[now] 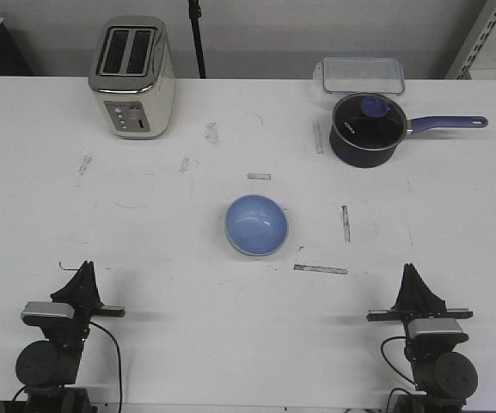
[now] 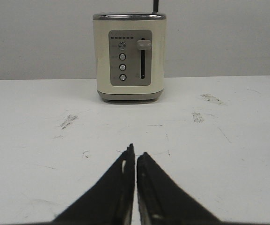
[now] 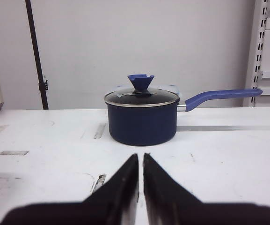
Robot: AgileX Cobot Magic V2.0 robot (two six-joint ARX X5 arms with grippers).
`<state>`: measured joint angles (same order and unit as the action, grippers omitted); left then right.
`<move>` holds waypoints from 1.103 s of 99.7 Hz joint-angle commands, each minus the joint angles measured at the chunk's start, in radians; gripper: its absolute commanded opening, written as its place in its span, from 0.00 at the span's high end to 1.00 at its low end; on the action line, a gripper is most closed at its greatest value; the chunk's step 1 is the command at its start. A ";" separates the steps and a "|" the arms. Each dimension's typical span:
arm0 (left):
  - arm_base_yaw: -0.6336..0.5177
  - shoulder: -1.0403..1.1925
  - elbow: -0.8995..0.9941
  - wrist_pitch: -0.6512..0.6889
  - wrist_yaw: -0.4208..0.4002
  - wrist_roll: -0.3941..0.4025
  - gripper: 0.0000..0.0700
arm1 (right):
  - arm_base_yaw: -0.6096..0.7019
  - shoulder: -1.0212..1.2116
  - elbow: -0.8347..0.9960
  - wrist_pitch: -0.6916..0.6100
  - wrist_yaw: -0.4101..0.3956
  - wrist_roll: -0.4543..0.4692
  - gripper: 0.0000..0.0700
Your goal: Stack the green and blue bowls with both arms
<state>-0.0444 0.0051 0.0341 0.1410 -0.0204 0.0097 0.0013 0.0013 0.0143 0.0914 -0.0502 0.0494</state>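
You see a blue bowl (image 1: pixel 257 225) at the centre of the frame on the white tabletop (image 1: pixel 162 241); its rim looks doubled, perhaps nested on the green one, though you cannot tell. Both claws, left (image 1: pixel 82 277) and right (image 1: pixel 418 280), sit closed and empty at the bottom corners, well apart from it. A toaster (image 1: pixel 132 77) stands upper left, a saucepan (image 1: pixel 368 129) upper right; neither obstructs.
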 commanded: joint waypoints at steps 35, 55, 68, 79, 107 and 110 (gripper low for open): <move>-0.002 -0.002 -0.022 0.011 0.001 0.002 1.00 | 0.002 0.000 -0.002 -0.018 0.024 -0.002 0.98; -0.002 -0.002 -0.022 0.011 0.001 0.002 1.00 | 0.002 0.000 -0.002 -0.018 0.024 -0.002 0.98; -0.002 -0.002 -0.022 0.011 0.001 0.002 1.00 | 0.002 0.000 -0.002 -0.018 0.024 -0.002 0.98; -0.002 -0.002 -0.022 0.011 0.001 0.002 1.00 | 0.002 0.000 -0.002 -0.018 0.024 -0.002 0.98; -0.002 -0.002 -0.022 0.011 0.001 0.002 1.00 | 0.002 0.000 -0.002 -0.018 0.024 -0.002 0.98; -0.002 -0.002 -0.022 0.011 0.001 0.002 1.00 | 0.002 0.000 -0.002 -0.018 0.024 -0.002 0.98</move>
<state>-0.0444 0.0051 0.0341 0.1410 -0.0204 0.0097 0.0013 0.0013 0.0143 0.0631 -0.0280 0.0494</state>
